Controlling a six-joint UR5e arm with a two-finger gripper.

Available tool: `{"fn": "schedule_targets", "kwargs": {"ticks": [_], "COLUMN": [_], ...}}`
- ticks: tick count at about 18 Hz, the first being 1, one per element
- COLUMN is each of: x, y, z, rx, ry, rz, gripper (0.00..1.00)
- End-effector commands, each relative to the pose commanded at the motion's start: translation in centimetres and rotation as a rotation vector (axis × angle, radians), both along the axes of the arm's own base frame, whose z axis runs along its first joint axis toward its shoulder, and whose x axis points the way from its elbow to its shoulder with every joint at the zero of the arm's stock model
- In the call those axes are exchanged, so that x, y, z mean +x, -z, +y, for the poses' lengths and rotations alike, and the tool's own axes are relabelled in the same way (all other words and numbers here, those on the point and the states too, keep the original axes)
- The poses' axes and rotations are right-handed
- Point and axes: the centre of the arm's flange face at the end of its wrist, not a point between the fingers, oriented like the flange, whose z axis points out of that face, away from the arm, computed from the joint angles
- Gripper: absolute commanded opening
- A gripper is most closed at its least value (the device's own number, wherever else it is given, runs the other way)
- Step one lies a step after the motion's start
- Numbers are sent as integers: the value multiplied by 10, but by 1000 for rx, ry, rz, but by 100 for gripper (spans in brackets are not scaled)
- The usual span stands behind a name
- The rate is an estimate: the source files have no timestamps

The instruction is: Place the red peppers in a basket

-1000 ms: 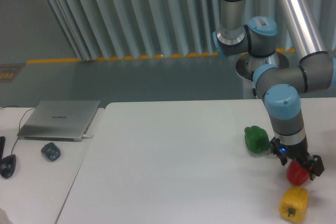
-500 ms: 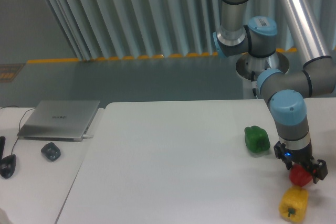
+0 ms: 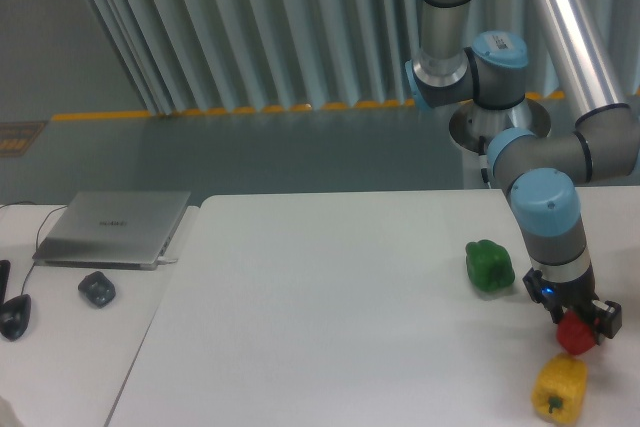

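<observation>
Three peppers sit at the right end of the table (image 3: 330, 317), and the gripper (image 3: 577, 323) is right down on the one that matters. The red pepper (image 3: 575, 335) pokes out just below the fingers, with the black jaw parts standing on either side of it. It looks like a grasp, but from this angle I honestly can't tell whether the fingers are pressing on it or just straddling it.

If I were running this step, I'd make sure the squeeze lands across the fat middle of the pepper. It's glossy and rounded, so a pinch too high near the stem would probably let it squirt out. Go slow and firm, then lift straight up.

Why straight up: the yellow pepper (image 3: 560, 388) is just below the gripper on the near side, very close to the red one, maybe touching. Any sideways drag would likely bump it. The green pepper (image 3: 489, 265) is off to the left of the gripper in the picture and a bit farther back, with a clear gap, so that's less of a worry.

No basket shows anywhere in view, so the drop-off spot has to be somewhere out of view. Get decent height before swinging across.
</observation>
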Motion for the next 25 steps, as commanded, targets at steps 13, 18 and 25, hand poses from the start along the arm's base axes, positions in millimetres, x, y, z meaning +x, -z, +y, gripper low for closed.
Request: {"fn": "schedule_targets", "kwargs": {"ticks": [13,18,25], "x": [-42,-79,-144], "y": [-90,-90,-87], "z": [-52,-94,-147], "rx": [17,-48,-306], "ry": [507,619,797], "rz": [-80,-74,39], "gripper": [25,25,26]}}
